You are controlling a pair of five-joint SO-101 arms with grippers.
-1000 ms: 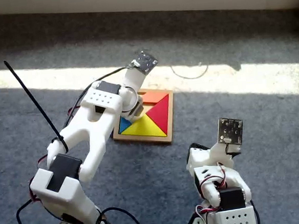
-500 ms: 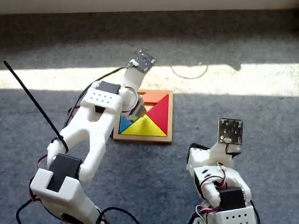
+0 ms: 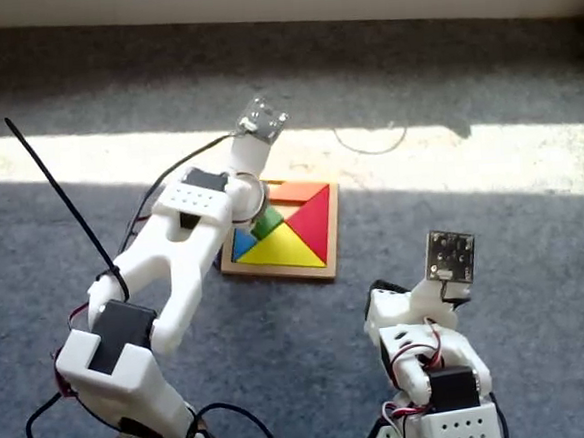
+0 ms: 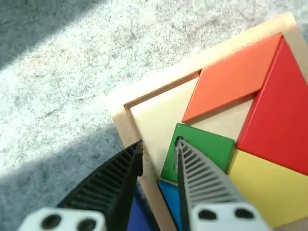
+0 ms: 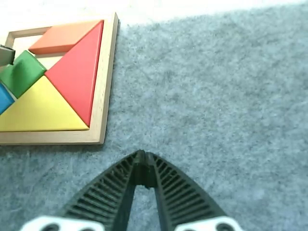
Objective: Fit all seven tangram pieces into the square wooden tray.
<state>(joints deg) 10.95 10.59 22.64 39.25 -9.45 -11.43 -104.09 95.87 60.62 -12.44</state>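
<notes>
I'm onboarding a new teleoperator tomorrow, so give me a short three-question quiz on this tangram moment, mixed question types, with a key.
1. True or false: the right gripper is shut on a tangram piece.
2. Which piece lies nearest the left gripper? A red triangle, B green square, C yellow triangle.
3. Short answer: is the wooden tray full?

Key:
1. False. It is shut on nothing, above the carpet.
2. B.
3. No. Bare tray floor shows beside the orange piece.
</notes>
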